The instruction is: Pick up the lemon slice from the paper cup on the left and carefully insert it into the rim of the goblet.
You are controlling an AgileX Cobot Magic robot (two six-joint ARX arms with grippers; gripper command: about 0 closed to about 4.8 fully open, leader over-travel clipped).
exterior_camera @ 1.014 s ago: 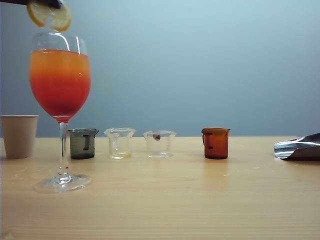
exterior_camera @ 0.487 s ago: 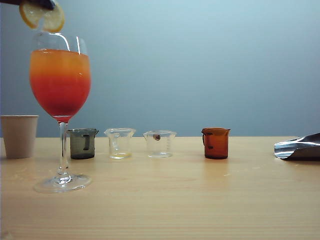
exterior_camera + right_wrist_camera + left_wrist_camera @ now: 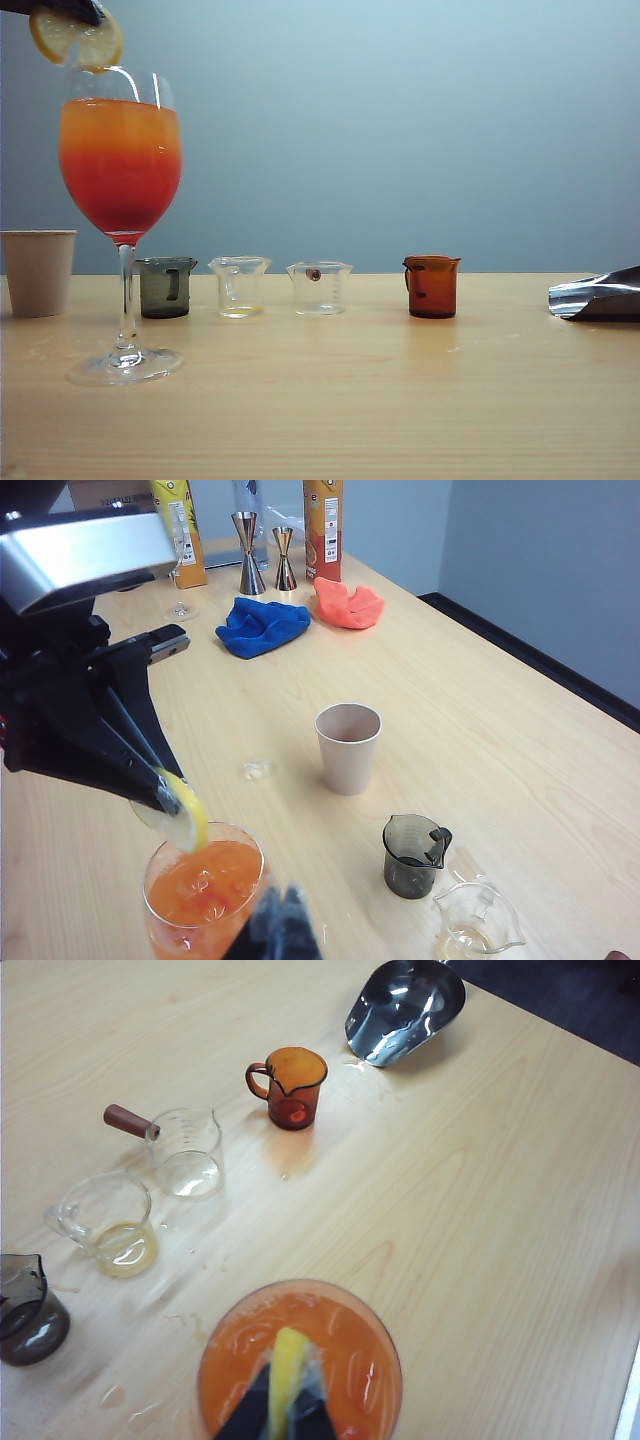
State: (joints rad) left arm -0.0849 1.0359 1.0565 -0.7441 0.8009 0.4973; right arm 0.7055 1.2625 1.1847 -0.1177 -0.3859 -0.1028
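Gripping the lemon slice point(image 3: 77, 42), the left gripper point(image 3: 165, 798) has drifted left to the goblet point(image 3: 121, 165) rim; insertion seems near. Right gripper point(image 3: 280, 925) hovers nearby, jaws shut.

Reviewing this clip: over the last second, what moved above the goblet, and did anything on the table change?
The left claw, shut on the lemon slice, carried it leftward in the exterior view, so it now hangs over the left part of the goblet rim, not yet seated. The goblet, paper cup, beakers and steel scoop stayed put. The right claw hovers near the goblet; it is shut.
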